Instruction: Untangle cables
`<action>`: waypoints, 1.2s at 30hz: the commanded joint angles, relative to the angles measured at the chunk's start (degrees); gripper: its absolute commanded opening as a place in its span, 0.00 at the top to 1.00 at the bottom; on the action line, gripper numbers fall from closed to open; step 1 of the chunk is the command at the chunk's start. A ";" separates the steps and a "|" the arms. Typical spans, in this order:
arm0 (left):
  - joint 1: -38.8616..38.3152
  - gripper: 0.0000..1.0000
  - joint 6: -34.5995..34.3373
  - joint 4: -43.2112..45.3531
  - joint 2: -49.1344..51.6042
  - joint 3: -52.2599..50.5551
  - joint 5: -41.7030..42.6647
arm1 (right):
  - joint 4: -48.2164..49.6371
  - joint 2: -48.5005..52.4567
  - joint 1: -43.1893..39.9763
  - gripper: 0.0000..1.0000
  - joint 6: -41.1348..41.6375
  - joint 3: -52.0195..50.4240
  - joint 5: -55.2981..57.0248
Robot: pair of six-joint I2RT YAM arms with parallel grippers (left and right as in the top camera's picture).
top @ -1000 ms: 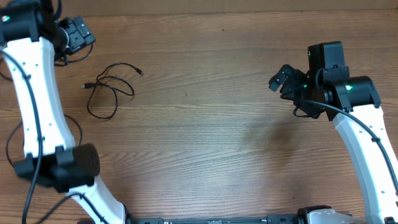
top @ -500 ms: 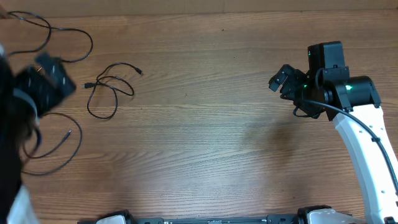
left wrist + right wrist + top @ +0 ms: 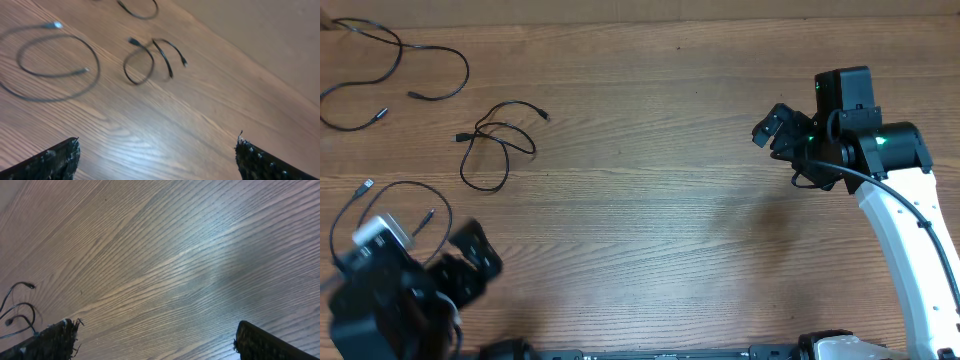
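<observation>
Wood-grain bench (image 3: 650, 230) runs edge to edge in the overhead view, with a pale strip along the top of the frame marking its far edge. All three cables lie on the left third, each apart from the others.

- corner cable (image 3: 400, 55): long wavy run at the far-left corner. A bend reaches the frame's left edge.
- middle cable (image 3: 492, 150): small loose coil crossing over itself, both plugs showing. It sits inward of the other two.
- looped cable (image 3: 395, 200): open ring near the left edge with a silver plug at one end. Its near side passes under the left arm and is hidden.

Left pincer (image 3: 472, 264): low at the near-left corner, blurred, just beside the looped cable. From above I cannot tell whether they touch. In the wrist view its fingertips (image 3: 55, 160) sit in the bottom corners, spread wide, with only bench grain between them. That view is soft. It shows the looped cable ahead-left and the middle cable beyond, with an arc of the corner cable cut by the top edge.

Right pincer (image 3: 777, 130): over the right half, well apart from every cable, with a broad stretch of bench between it and the middle cable. Its fingertips (image 3: 57, 335) stand wide, holding nothing. Thin black cord ends curl in at the left edge of that wrist view, cut off, and I cannot tell which cord they belong to.

Both arms are cropped by the lower frame edge.
</observation>
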 commanded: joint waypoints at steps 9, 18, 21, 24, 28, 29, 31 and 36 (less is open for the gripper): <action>-0.44 0.00 -0.90 -5.86 -5.53 -6.23 16.13 | 0.33 0.04 -0.11 0.00 -0.48 0.04 0.59; -1.64 0.00 -0.87 -7.06 -6.21 -6.34 15.82 | 0.33 0.04 -0.11 0.00 -0.46 0.04 0.59; -4.11 0.00 -0.90 -6.75 -7.30 -6.38 13.66 | 0.33 0.04 -0.11 0.00 -0.48 0.04 0.59; -7.61 0.00 -0.87 -4.94 -10.62 -6.40 11.56 | 0.33 0.04 -0.11 0.00 -0.48 0.04 0.59; -10.25 0.01 0.55 -4.35 -17.38 -6.97 10.97 | 0.33 0.04 -0.11 0.00 -0.46 0.04 0.59; -10.25 0.00 1.03 -4.24 -18.91 -7.26 10.99 | 0.33 0.04 -0.11 0.00 -0.46 0.04 0.59; -10.25 0.00 2.86 -3.21 -22.25 -8.31 10.99 | 0.33 0.04 -0.11 0.00 -0.46 0.04 0.59; -10.25 0.00 8.31 3.02 -28.85 -13.33 11.50 | 0.33 0.04 -0.11 0.00 -0.46 0.04 0.59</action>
